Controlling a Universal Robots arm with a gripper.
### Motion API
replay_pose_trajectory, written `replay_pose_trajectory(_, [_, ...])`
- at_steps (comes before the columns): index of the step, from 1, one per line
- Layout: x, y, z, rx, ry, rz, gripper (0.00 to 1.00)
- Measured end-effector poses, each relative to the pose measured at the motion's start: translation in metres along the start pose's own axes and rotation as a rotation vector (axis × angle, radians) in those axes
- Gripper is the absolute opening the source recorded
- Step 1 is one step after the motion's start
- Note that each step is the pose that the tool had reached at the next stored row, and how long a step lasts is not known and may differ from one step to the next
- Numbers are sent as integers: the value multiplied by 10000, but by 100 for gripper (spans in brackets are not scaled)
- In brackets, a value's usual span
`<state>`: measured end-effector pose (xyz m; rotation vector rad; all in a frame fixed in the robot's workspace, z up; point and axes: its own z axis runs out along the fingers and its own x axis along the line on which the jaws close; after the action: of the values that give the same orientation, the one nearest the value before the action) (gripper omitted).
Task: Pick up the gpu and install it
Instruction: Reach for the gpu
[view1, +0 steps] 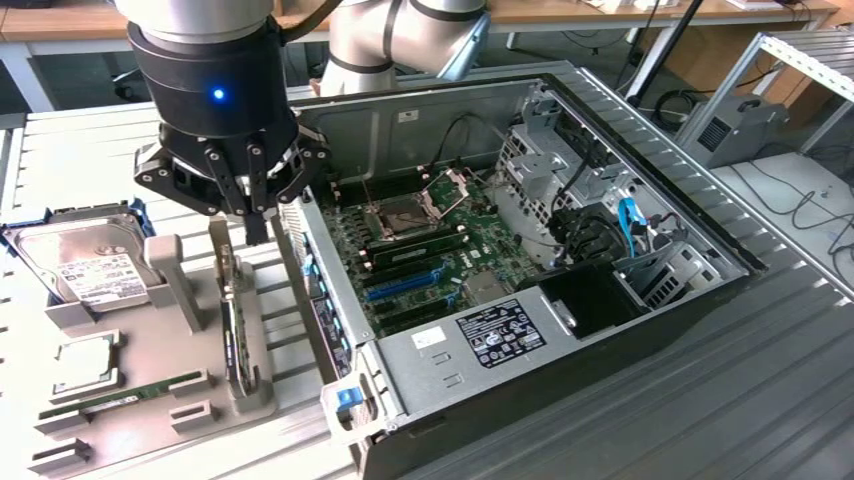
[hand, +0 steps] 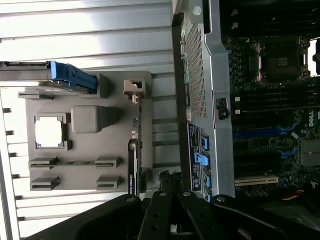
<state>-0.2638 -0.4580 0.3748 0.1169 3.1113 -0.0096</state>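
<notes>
Only "DELL", on the motherboard in the wrist view, could be read in full. In the lower middle of the exterior view, a black label (view1: 501, 333) with white print stood on the metal cover (view1: 414, 378), its lines too small to read. At that view's left, the hard drive (view1: 60, 245) bore a white label (view1: 96, 277), equally illegible. A small pale mark on the gpu (hand: 132, 165) stayed unreadable.

The gpu (hand: 132, 167) has a glossy black edge and a silvery metal bracket. The tray (view1: 167, 345) is matt grey plastic, the computer case (view1: 441, 365) dull bare sheet metal, the desk (view1: 747, 400) ribbed, satin-finished metal slats.
</notes>
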Motion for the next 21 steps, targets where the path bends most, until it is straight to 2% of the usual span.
replay_pose_trajectory(21, [-15, -204, 5, 228, -17, -6, 11])
